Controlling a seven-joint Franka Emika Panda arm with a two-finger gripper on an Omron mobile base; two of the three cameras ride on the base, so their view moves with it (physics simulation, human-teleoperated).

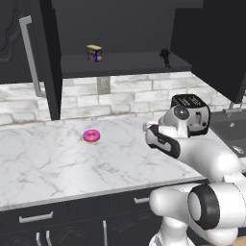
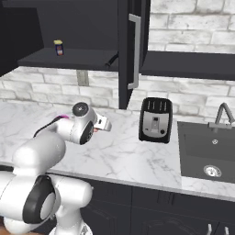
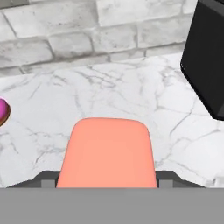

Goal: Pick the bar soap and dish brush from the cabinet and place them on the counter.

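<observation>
Salmon-orange bar soap (image 3: 108, 153): held between the tool's fingers, above the counter.
Tool (image 3: 108, 179): closed on the soap's sides, low over the marble.
Counter (image 1: 57, 163): white marble with grey veins.
Dish brush (image 1: 165, 56): black, on the cabinet (image 1: 120, 65) shelf, right end.
Donut (image 1: 92, 136): pink, on the counter, left of the tool.
Toaster (image 2: 155, 120): black, near the sink (image 2: 206, 147).
</observation>
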